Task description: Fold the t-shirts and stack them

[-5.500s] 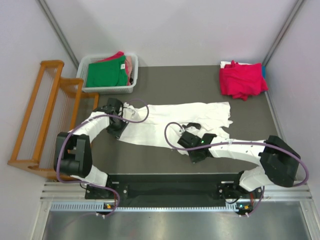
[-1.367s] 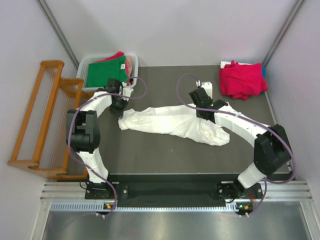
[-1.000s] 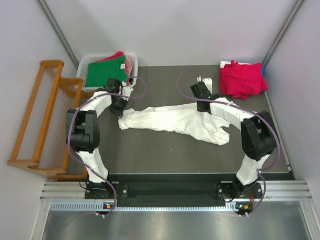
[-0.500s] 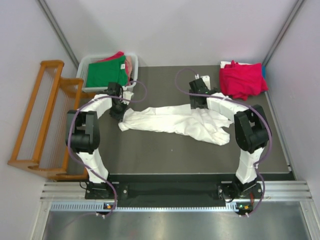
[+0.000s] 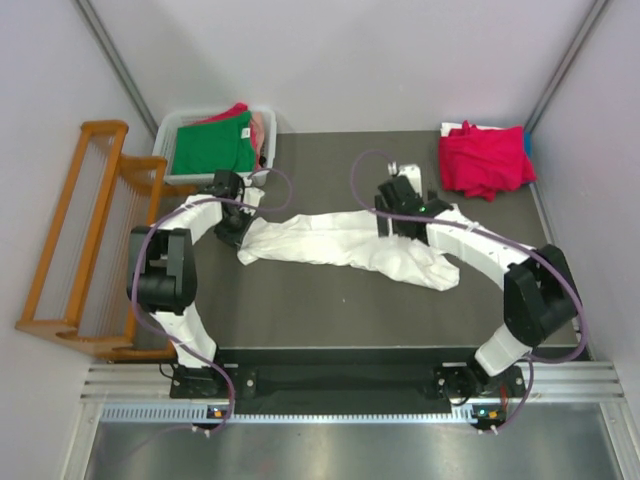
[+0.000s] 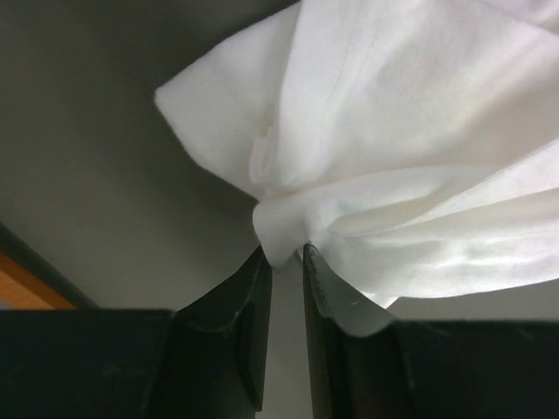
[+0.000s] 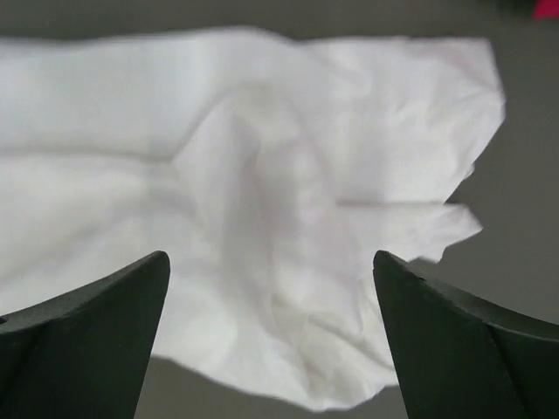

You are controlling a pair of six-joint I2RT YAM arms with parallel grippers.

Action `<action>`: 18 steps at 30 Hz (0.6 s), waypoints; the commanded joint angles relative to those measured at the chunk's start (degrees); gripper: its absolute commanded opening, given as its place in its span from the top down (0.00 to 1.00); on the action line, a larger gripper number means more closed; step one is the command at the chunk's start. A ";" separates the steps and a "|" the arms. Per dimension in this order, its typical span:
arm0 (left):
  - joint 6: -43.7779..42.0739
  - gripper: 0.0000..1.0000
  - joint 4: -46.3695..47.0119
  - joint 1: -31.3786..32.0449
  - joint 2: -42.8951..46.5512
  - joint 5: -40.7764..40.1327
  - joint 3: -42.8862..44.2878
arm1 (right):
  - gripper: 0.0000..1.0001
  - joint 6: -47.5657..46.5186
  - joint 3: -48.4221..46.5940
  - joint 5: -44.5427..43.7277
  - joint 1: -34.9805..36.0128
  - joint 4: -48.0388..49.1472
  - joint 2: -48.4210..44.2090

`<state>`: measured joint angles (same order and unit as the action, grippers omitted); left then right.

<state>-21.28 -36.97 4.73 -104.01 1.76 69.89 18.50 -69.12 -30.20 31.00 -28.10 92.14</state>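
Note:
A white t-shirt lies bunched in a long strip across the dark table. My left gripper is at its left end. In the left wrist view the left gripper has its jaws a narrow gap apart, and a fold of the white t-shirt sits between the tips. My right gripper hovers over the shirt's right part. It stands wide open in the right wrist view, holding nothing, with the white t-shirt below it. A pile of red t-shirts lies at the back right. A green t-shirt lies in the basket.
The white slatted basket stands at the back left, just behind the left gripper. An orange wooden rack stands off the table's left side. Grey walls close in the back and both sides.
My right gripper opened wide, let go of the white t-shirt and rose above it. The left jaws parted slightly at the shirt's left end.

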 commanded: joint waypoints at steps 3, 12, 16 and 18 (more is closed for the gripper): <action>-1.49 0.66 2.25 -0.42 4.42 -4.83 0.07 | 0.00 7.07 10.48 3.56 8.80 -6.09 -5.64; 2.20 0.42 -4.33 -0.51 5.48 3.77 7.28 | 0.00 12.17 16.30 4.09 12.77 -7.85 -6.45; 2.56 0.41 -6.62 0.19 6.35 6.24 7.63 | 0.00 13.05 16.12 3.74 12.50 -8.38 -5.48; 2.82 0.40 -7.06 2.11 7.06 6.33 7.28 | 0.00 13.31 15.95 4.00 12.24 -8.11 -5.04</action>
<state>-19.88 -41.08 4.91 -100.88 4.95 75.85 29.69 -52.86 -25.85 43.22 -36.49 87.83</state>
